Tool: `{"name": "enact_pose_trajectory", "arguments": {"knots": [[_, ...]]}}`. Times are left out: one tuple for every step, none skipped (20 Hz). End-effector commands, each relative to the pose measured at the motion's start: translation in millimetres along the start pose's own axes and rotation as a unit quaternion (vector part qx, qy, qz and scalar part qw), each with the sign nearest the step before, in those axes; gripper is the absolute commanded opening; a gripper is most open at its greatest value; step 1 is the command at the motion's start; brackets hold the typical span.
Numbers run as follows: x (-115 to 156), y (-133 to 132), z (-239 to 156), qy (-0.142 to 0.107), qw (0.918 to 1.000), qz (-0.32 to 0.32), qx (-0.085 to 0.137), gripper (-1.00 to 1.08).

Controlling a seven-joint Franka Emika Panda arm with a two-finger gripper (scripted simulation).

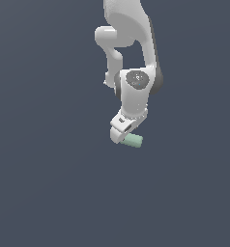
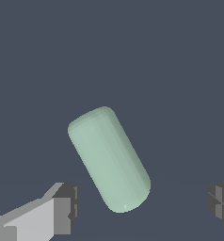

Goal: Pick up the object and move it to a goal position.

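The two dark fingertip pads (image 2: 69, 204) are sitting nearest the wrist camera, standing wide apart with the mint cylinder (image 2: 109, 159) lying between them, touching neither. The claw (image 1: 121, 135) is hovering just over the cylinder on the grey floor (image 1: 49, 193), holding nothing. To grip well, it is worth squaring the pads to the cylinder's long sides and lowering before closing.

A plain dark slate-grey ground (image 1: 44, 183) fills both views.
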State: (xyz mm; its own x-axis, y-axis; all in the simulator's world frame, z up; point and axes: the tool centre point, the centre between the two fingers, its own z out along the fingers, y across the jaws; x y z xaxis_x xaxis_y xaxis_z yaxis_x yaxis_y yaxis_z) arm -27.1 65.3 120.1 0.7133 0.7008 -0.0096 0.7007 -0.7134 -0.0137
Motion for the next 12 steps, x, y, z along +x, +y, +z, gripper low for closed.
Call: {"name": "enact_pose_trajectory", "arguments": {"knots": [[0, -4, 5, 0.000, 0.9992, -0.040, -0.002, 1.00], [0, -5, 7, 0.000, 0.9984, -0.056, -0.002, 1.00], [0, -6, 9, 0.000, 0.9974, -0.071, -0.003, 1.00], [0, -8, 11, 0.001, 0.9962, -0.087, -0.003, 1.00], [0, -9, 13, 0.001, 0.9947, -0.103, -0.004, 1.00], [0, -11, 15, 0.001, 0.9931, -0.117, -0.004, 1.00], [1, -12, 17, 0.001, 0.9913, -0.131, -0.005, 1.00], [1, -14, 19, 0.001, 0.9895, -0.144, -0.005, 1.00], [1, -15, 20, 0.001, 0.9876, -0.157, -0.005, 1.00], [1, -16, 22, 0.002, 0.9857, -0.168, -0.006, 1.00], [1, -17, 23, 0.002, 0.9838, -0.179, -0.006, 1.00], [1, -18, 24, 0.002, 0.9820, -0.189, -0.006, 1.00]]}}
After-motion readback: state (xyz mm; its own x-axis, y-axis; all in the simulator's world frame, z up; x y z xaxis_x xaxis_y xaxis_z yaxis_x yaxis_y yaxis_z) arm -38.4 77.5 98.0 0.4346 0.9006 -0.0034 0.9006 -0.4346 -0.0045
